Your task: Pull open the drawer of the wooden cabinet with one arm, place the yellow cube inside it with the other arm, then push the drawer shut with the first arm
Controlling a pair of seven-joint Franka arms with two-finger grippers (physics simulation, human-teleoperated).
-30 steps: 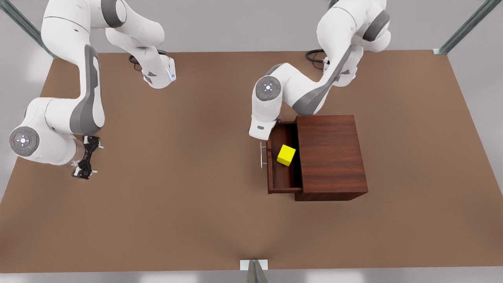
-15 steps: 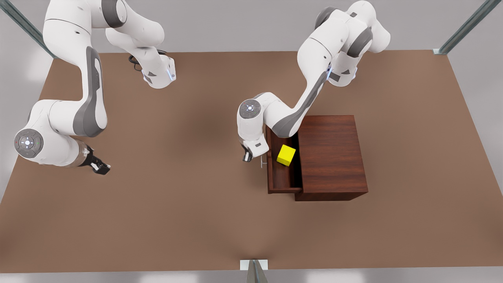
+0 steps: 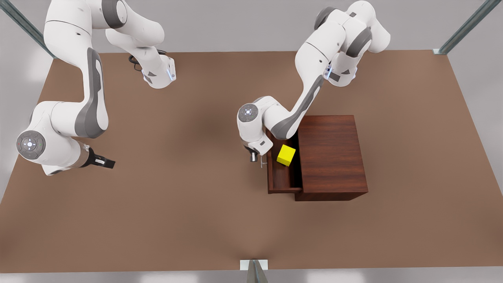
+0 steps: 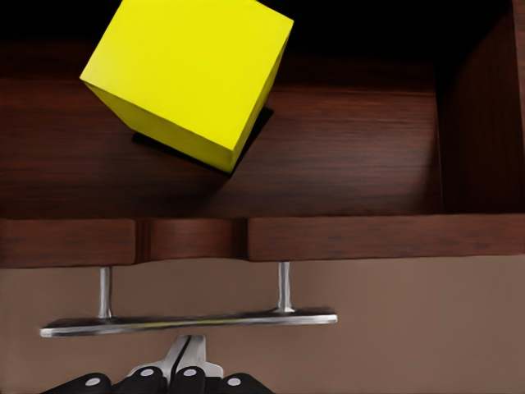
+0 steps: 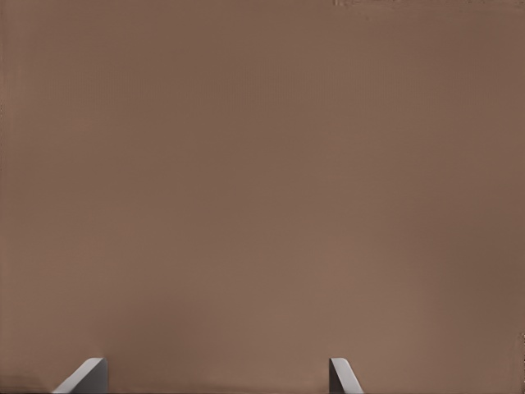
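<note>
The wooden cabinet [image 3: 330,153] stands right of the table's middle in the front view, its drawer [image 3: 283,177] pulled out toward the front view's left. Inside the drawer [image 4: 344,164] the yellow cube [image 3: 286,155] [image 4: 189,74] rests free. My left gripper [image 3: 254,157] [image 4: 190,365] is shut, holding nothing, just outside the silver bar handle [image 3: 262,163] [image 4: 189,322] on the drawer's front panel. Far off near the front view's left edge, my right gripper [image 3: 108,162] [image 5: 215,377] hangs open over bare table, nothing between its fingertips [image 5: 86,373].
The brown table [image 3: 177,204] stretches wide between the two arms and in front of the cabinet. Metal frame posts [image 3: 463,27] stand at the back corners, and a small bracket [image 3: 254,265] sits at the front edge.
My left gripper has come down from beside the drawer's back corner to just outside the handle. The right gripper swung level. Drawer and cube have not moved.
</note>
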